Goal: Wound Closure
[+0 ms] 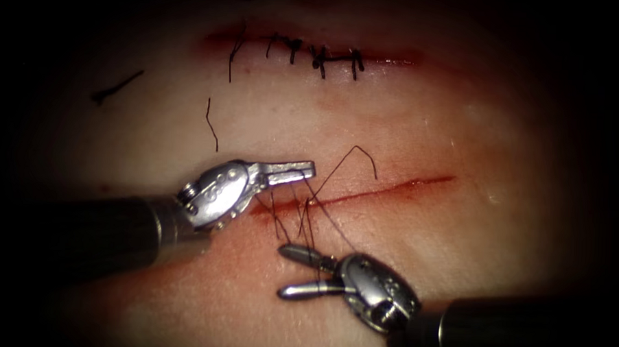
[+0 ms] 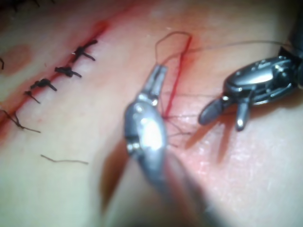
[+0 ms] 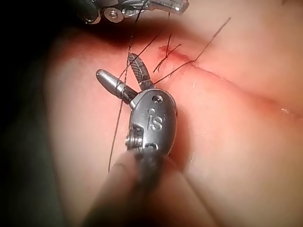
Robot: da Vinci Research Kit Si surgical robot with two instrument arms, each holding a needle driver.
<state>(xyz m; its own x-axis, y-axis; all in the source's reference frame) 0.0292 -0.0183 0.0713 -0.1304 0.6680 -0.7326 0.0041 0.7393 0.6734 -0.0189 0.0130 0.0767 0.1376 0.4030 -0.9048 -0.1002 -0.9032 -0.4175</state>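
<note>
The lower cut (image 1: 391,187) runs across the tissue (image 1: 458,254), with dark thread (image 1: 355,151) coming out of it near its left end. My left tool (image 1: 308,169) lies just above that spot, its jaws shut on the thread (image 2: 173,34). Strands run down from it past the cut toward my right tool (image 1: 284,270), which sits below the cut with its jaws open and nothing gripped. A strand crosses the open right jaws in the right wrist view (image 3: 116,65). The left wrist view has the left tool (image 2: 160,71) over the cut (image 2: 177,80) and the right tool (image 2: 221,124) beside it. I see no needle.
A second cut (image 1: 396,58) higher up carries several dark stitches (image 1: 320,57). Loose cut ends of thread (image 1: 117,88) lie on the tissue to the upper left, one more (image 1: 211,125) above the left tool. Red fluid stains the tissue around the lower cut (image 3: 227,78).
</note>
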